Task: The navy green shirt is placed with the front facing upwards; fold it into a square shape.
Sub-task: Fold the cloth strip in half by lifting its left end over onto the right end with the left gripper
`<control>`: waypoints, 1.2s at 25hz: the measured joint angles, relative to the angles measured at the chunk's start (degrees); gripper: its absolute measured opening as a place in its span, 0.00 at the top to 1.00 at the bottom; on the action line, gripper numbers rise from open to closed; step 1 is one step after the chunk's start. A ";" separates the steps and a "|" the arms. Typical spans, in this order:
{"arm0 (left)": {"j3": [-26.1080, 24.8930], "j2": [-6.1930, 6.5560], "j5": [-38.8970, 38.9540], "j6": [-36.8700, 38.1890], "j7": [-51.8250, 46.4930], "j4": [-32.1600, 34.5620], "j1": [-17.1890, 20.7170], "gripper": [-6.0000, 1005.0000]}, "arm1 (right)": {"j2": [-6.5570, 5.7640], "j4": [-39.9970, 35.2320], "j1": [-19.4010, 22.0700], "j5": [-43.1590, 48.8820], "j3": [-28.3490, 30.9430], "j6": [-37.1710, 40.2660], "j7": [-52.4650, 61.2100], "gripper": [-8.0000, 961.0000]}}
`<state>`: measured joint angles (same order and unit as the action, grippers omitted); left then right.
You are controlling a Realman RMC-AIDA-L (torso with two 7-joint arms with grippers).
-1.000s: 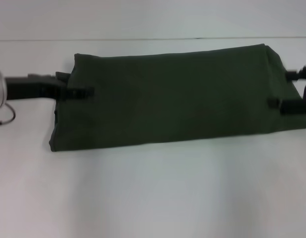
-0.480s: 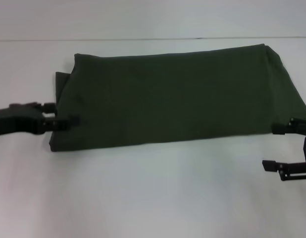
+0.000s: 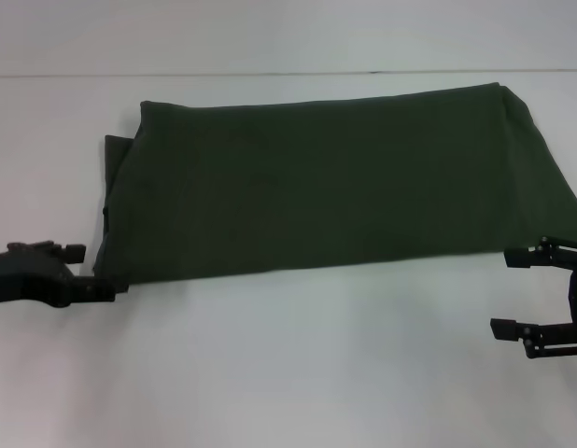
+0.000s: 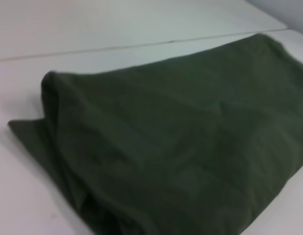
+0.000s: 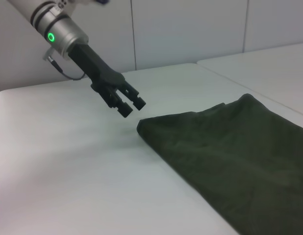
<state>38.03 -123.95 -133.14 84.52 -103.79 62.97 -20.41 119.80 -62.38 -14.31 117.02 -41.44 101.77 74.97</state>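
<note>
Both grippers had let go of the navy green shirt [image 3: 335,182] and drawn back toward the robot — a second earlier each was open at one short end of the long folded band, and half a second earlier they were already sliding off it. The left gripper [image 3: 88,271] sat just off the band's near left corner, its fingers apart and holding nothing; in the right wrist view the same gripper [image 5: 129,104] hung in the air clear of the cloth's corner. The right gripper [image 3: 517,294] stood just below the band's near right corner with its two fingers spread wide, also holding nothing.

The shirt lay on the white table [image 3: 288,373] ahead of both grippers, stretching from one to the other as a long rectangle. At its left end a lower layer [image 4: 29,134] stuck out slightly past the top fold; the lettering was not visible, probably folded inside, though the dim view makes that uncertain.

Read as a whole, the lengthwise fold looked finished and released. What remained, judging by the shape, was to bring one short end over the other — the band was still far too long to count as a square.
</note>
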 joint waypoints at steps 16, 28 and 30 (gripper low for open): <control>4.12 -0.11 -1.89 -10.70 2.19 -6.48 -1.08 0.09 | 0.00 0.50 -0.66 0.33 -0.38 -1.31 -0.38 0.04; 7.06 -0.42 -1.41 -13.27 3.49 -6.61 -1.51 0.22 | -0.02 0.97 -0.89 0.50 -0.66 -2.82 -0.55 0.04; 7.60 -0.42 -1.43 -13.30 3.50 -6.65 -1.81 0.28 | -0.06 1.27 -0.89 0.50 -0.66 -2.91 -0.59 0.04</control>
<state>45.63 -124.37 -134.57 71.21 -100.30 56.31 -22.21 119.74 -61.12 -15.20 117.52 -42.10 98.86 74.38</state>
